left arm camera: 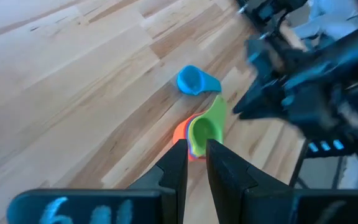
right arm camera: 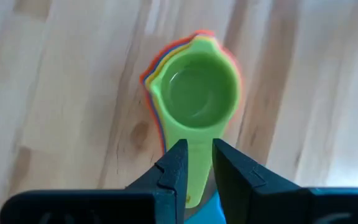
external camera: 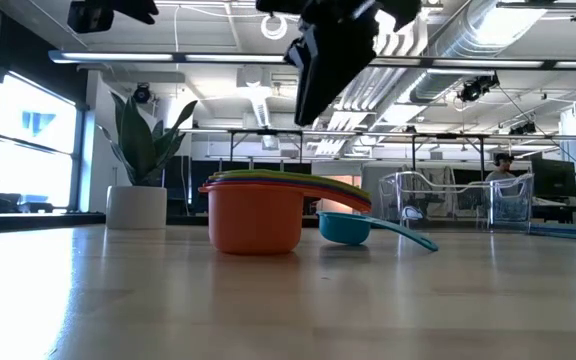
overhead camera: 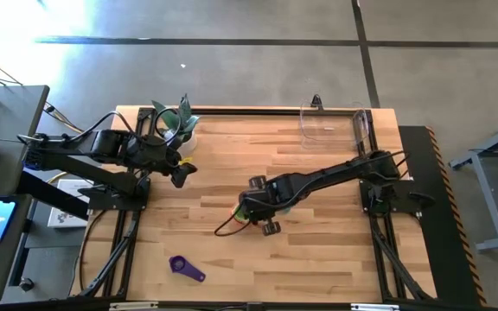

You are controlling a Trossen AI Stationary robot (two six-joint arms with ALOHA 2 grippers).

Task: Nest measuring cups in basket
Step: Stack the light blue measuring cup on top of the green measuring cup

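Right gripper (right arm camera: 196, 163), fingers narrowly parted and empty, hangs above the stacked cups (right arm camera: 194, 93) at mid-table, blue cup (external camera: 346, 228) beside them, purple cup (overhead camera: 186, 269) apart, plant (overhead camera: 176, 122) and basket (overhead camera: 335, 123) at the far edge.

Two dark jointed arms trail black cables (blue-white lettering marks the left claw (left arm camera: 191, 163) base).

six cups (external camera: 258, 215), one basket (overhead camera: 335, 123)

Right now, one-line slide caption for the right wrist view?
Right gripper hovers with fingers slightly apart over the green cup, nested atop the stacked measuring cups on the wooden table.
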